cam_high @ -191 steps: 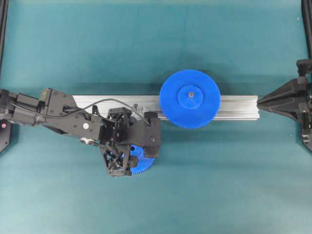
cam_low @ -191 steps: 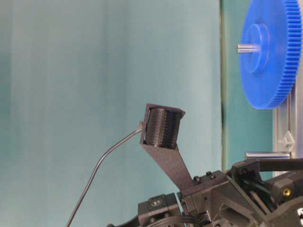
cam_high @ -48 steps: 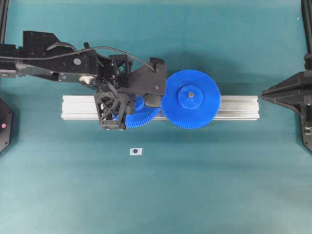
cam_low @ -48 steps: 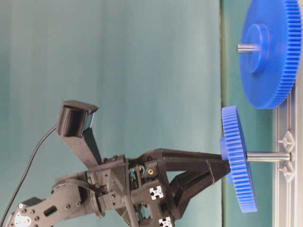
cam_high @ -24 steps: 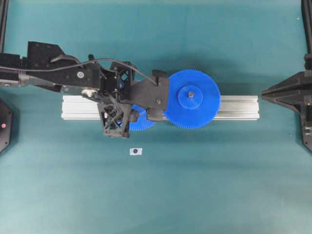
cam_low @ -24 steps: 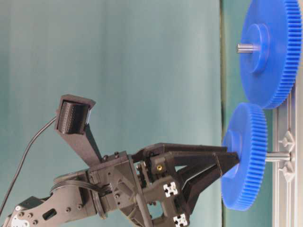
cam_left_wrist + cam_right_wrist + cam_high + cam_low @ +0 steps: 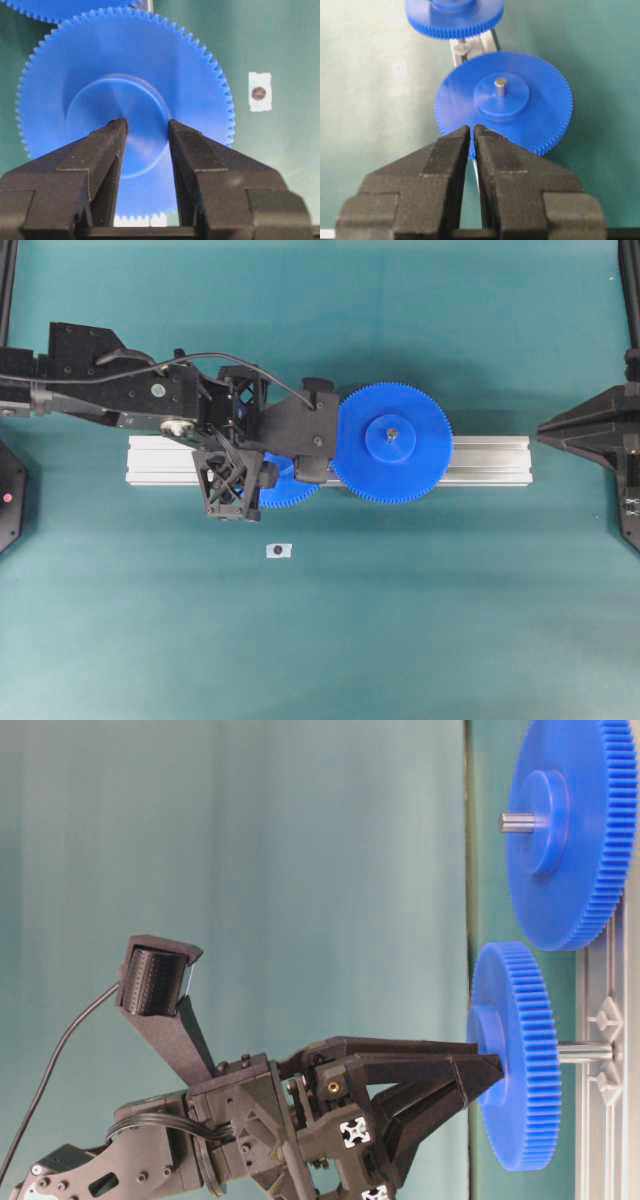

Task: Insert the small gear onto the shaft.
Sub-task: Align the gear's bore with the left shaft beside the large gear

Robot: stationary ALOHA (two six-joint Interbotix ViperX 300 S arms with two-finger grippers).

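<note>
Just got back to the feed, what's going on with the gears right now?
The left claw presses on the small gear at its hub and has it threaded onto the shaft on the rail, beside the larger gear. Bare shaft shows behind the gear, so it isn't fully seated. The right claw sits shut, well clear.

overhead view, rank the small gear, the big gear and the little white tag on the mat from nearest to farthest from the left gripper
1. small gear: touched by the left gripper, over the rail.
2. large gear: just right of it, on the rail.
3. white tag: on the mat, below the rail.
The last two are nearly too close to call.
</note>
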